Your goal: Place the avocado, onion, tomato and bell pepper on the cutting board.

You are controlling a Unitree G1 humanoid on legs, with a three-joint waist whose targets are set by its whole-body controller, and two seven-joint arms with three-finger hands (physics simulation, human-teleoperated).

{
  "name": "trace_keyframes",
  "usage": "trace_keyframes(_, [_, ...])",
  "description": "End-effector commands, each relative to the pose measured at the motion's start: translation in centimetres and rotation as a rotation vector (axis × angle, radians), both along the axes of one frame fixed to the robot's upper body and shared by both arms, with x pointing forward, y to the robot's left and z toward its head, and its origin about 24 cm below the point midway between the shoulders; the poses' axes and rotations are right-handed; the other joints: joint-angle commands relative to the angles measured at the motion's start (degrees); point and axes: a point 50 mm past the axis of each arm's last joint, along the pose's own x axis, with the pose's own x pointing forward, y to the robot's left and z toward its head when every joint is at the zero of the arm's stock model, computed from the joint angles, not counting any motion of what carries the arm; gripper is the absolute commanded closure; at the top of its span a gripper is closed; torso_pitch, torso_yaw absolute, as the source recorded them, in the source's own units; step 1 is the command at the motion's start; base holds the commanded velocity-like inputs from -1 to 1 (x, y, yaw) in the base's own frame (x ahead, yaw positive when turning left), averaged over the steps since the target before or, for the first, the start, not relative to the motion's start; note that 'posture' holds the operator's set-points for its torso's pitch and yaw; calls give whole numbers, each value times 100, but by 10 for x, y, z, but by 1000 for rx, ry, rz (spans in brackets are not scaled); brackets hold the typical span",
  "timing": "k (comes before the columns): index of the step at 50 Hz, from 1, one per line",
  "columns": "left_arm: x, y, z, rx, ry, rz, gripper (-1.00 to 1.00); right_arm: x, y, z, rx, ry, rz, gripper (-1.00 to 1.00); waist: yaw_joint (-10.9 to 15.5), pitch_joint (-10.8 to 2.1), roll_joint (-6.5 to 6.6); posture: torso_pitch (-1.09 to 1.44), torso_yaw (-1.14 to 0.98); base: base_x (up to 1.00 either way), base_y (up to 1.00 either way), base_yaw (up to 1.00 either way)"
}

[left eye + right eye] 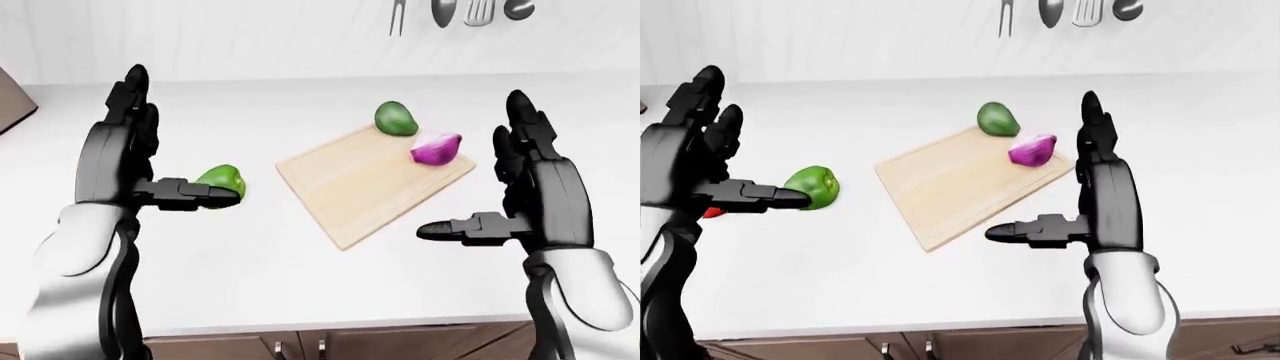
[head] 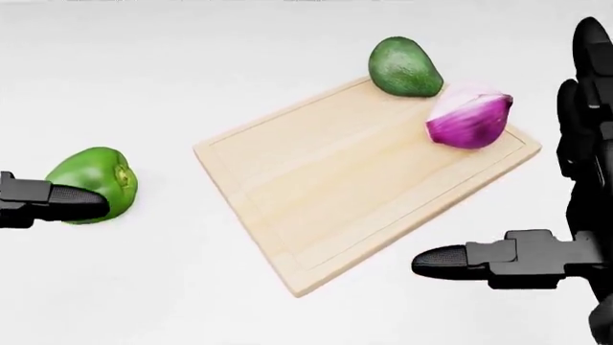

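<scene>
Fingers (image 1: pixel 131 97) of both black robot hands were spread, holding nothing. Halved purple onion (image 2: pixel 468 119) lay on pale wooden cutting board (image 2: pixel 325 187) upper right; dark green avocado (image 2: pixel 404 67) touched its top edge; green bell pepper (image 2: pixel 94 180) sat on white table (image 2: pixel 144 287) at left.

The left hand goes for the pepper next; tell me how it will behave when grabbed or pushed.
The pepper lies on its side on the counter, lobed and rounded, so a push would probably make it wobble or roll unevenly. Its glossy skin looks slippery; the open left robot hand should likely wrap it. Peppers are usually hollow, so it is probably light for its size.
</scene>
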Motion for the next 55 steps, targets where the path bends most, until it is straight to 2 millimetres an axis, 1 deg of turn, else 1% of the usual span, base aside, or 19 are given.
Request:
trace_keyframes(1, [-2,2,16,31,-46,-4,-100,-3,3,5,-25,-60,13,-100,-7,-92,19,0,0,0,0,0])
trace_keyframes(3, [3,5,17,101,-7,-1,-100,-5,1,1,-20,-54,13,-100,-6,-91,22,0,0,0,0,0])
trace_keyframes(5, [5,5,21,141,6,-11,-100,-6,-1,-1,-19,-49,4,-100,-6,-97,26,0,0,0,0,0])
trace_keyframes(7, [6,4,22,231,49,-18,-100,-6,0,-2,-16,-46,5,-100,0,-102,29,0,0,0,0,0])
trace_keyframes(9, [8,5,24,262,52,-14,-100,-6,1,-2,-14,-48,7,-100,0,-96,30,0,0,0,0,0])
trace_keyframes(13, [15,3,15,347,110,-48,-100,-9,-1,-1,-21,-58,-1,-100,3,-96,13,0,0,0,0,0])
trace_keyframes(14, [17,2,13,354,132,-68,-100,-9,-1,-1,-17,-58,2,-100,6,-97,8,0,0,0,0,0])
trace_keyframes(18, [24,5,14,377,139,-58,-100,-10,0,-1,-13,-62,4,-100,17,-114,-17,0,0,0,0,0])
trace_keyframes(20, [29,7,9,390,155,-58,-100,-9,-1,-1,-16,-63,-3,-100,15,-120,-32,0,0,0,0,0])
trace_keyframes(26, [38,8,12,448,155,-47,-100,-10,0,0,-17,-63,-2,-100,14,-131,-54,0,0,0,0,0])
trace_keyframes(39, [49,5,4,513,221,-80,-100,-12,-3,-3,-11,-59,-12,-100,20,-151,-57,0,0,0,0,0])
trace_keyframes(40, [51,5,5,514,221,-81,-100,-12,-3,-3,-11,-59,-11,-100,18,-148,-57,0,0,0,0,0])
trace_keyframes(44, [57,2,0,541,257,-96,-100,-12,-3,-4,-8,-56,-12,-100,20,-144,-65,0,0,0,0,0])
trace_keyframes(46, [62,1,0,539,251,-97,-100,-13,-3,-5,-6,-55,-13,-100,19,-145,-68,0,0,0,0,0])
trace_keyframes(53, [69,-2,-10,557,282,-116,-100,-15,-5,-6,-5,-53,-14,-100,18,-157,-74,0,0,0,0,0])
trace_keyframes(54, [72,-3,-23,555,322,-136,-100,-15,-5,-8,-2,-49,-17,-100,16,-156,-75,0,0,0,0,0])
trace_keyframes(55, [71,-4,-24,555,328,-141,-100,-15,-5,-9,-3,-48,-18,-100,18,-161,-73,0,0,0,0,0])
